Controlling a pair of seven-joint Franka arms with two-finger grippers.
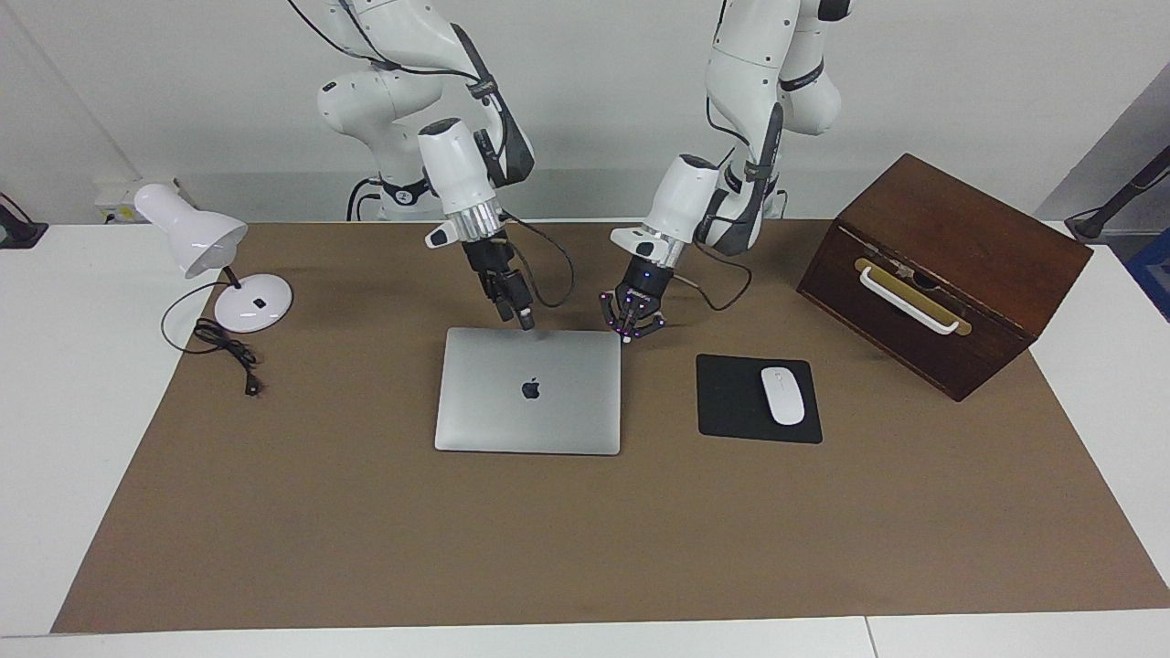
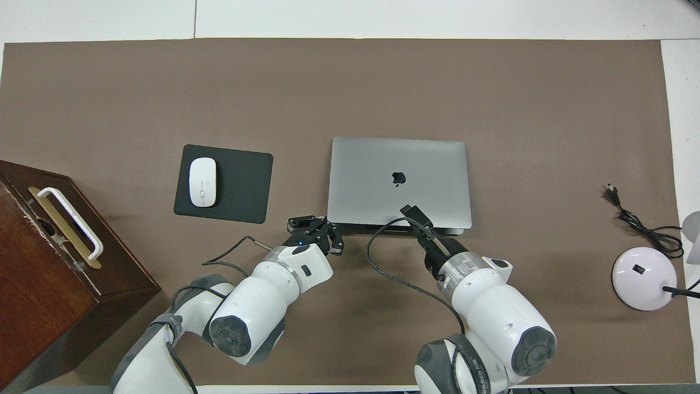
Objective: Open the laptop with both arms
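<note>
**Both grippers down at the laptop's near edge, lid partly raised**

I work across the facing view. At the right arm's end of the table stands a white desk lamp (image 1: 212, 259), its cord (image 1: 219, 344) trailing over the brown mat (image 1: 366, 530). Next I see the right gripper (image 1: 526, 320) low over the laptop's edge nearest the robots, about midway along it; I cannot tell whether its fingers are parted or together, nor whether it touches the lid. The laptop (image 1: 528, 391) lies partly open near the middle of the mat, logo up. The left gripper (image 1: 631, 334) sits just beside the laptop's near corner toward the left arm's end, its fingertips drawn together with nothing held between them and the links splayed out. Whether it touches the corner I cannot say. Beside the laptop lies a black mouse pad (image 1: 731, 402) with a white mouse (image 1: 782, 395) on it. Last comes a dark wooden box (image 1: 941, 274) with a white handle (image 1: 909, 302).
</note>
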